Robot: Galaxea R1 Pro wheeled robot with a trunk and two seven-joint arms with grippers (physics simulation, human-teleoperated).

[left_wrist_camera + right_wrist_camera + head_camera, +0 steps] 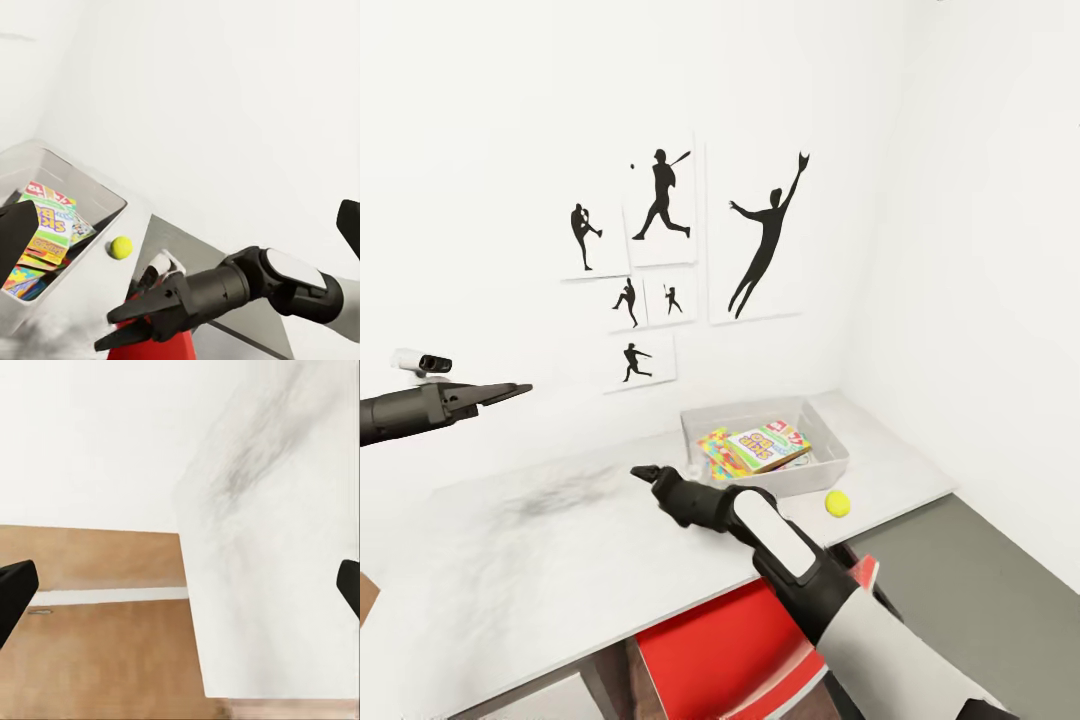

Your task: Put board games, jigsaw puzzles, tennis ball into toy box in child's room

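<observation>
On the table [520, 570] stands the light-grey toy box [812, 476]. Inside it a white-red-yellow board game [765, 443] lies on top of a multicoloured jigsaw puzzle [717, 450]. The yellow tennis ball [838, 503] rests on the tabletop just in front of the box's right corner. My right gripper [645, 473] hovers open and empty over the table, left of the box. At the far left my left gripper [510, 392] is raised, open and empty. The left wrist view looks down on the toy box [90, 187], the game [54, 225], the ball [121, 247] and the right gripper [120, 330].
A red chair [730, 650] sits tucked under the table's front edge below my right arm. A lower dark grey cabinet top [980, 590] adjoins the table on the right. Baseball silhouette pictures [660, 250] hang on the white wall. Wood floor [97, 645] lies past the table's edge.
</observation>
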